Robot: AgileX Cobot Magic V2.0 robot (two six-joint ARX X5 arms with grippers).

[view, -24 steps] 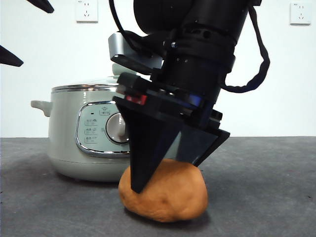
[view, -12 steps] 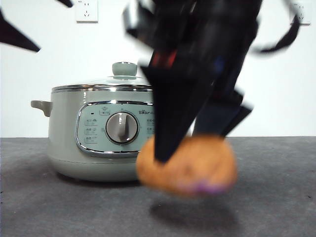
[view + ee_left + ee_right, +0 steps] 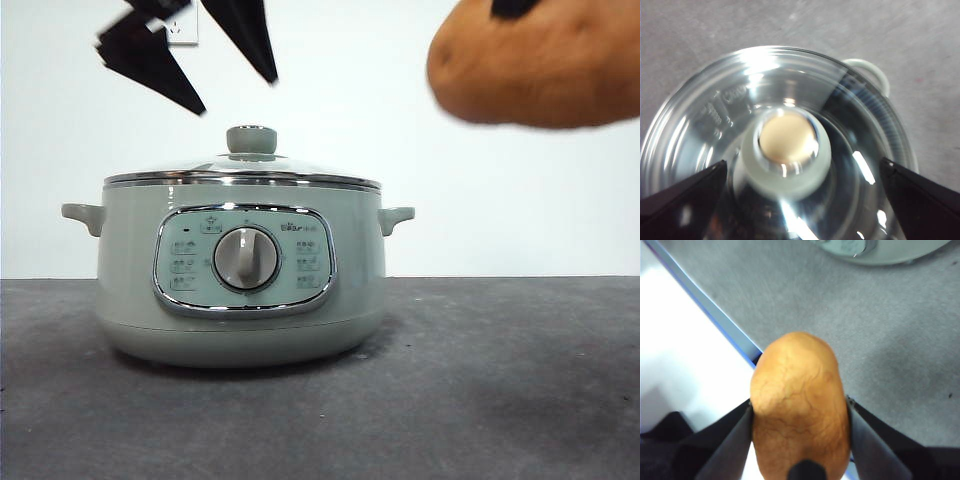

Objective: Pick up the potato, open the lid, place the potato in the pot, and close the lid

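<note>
Now the right claw point(image 3: 799, 412) grips the potato point(image 3: 799, 407) between both jaws; a second ago it sat on the table point(image 3: 500, 380) before the pot point(image 3: 240, 270), and now it hangs high beside it, so pickup looks done. Spread wide, the left claw point(image 3: 800, 192) hovers over the lid point(image 3: 720, 115), its knob point(image 3: 787, 150) untouched. Grey table, white wall point(image 3: 400, 120) behind.

The potato point(image 3: 799, 405) has matt orange-brown skin, finely cracked and slightly rough. The lid point(image 3: 775, 145) is clear glossy glass with bright reflections, edged by a polished chrome rim, and its knob point(image 3: 786, 150) looks like smooth pale green plastic with a shiny ring. The pot point(image 3: 240, 270) has a smooth, softly satin sage-green body and a chrome-framed panel. The surface point(image 3: 500, 380) is grey, matt and finely grained. Both claws, left point(image 3: 800, 200) and right point(image 3: 799, 440), look like matt black plastic.
</note>
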